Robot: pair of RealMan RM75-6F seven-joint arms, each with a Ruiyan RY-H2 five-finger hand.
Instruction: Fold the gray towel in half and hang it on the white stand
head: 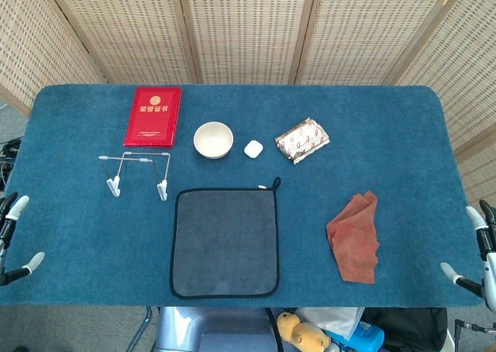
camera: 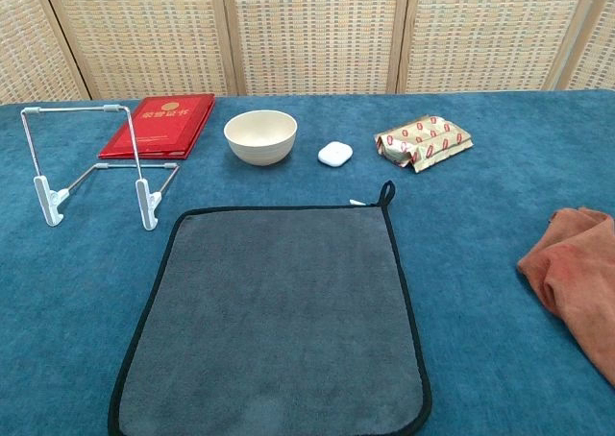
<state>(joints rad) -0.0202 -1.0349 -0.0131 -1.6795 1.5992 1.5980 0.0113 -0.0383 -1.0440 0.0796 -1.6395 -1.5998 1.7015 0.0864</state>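
Gray towel spread flat and unfolded at the near middle of the blue desk, black-edged, with a small hanging loop at its far right corner. White stand just off the towel's far left corner — thin wire frame upright on two white feet, apart from the towel, nothing draped over it. Behind the stand, a red booklet lying flat with gold lettering on the cover. To the right of the booklet, an empty cream bowl, then a small white case just beside it, then a red-and-white patterned packet further right, lying at a slant. Rust-orange cloth crumpled on the right side of the desk, well apart from the towel. Left robot hand barely in frame at the left edge of the head view, off the desk's near left corner, white-tipped fingers spread and holding nothing. Right robot hand likewise at the right edge, near the desk's near right corner, fingers apart and empty. Neither visible from the chest view — both well away from towel and stand. Woven screen panels across the background.
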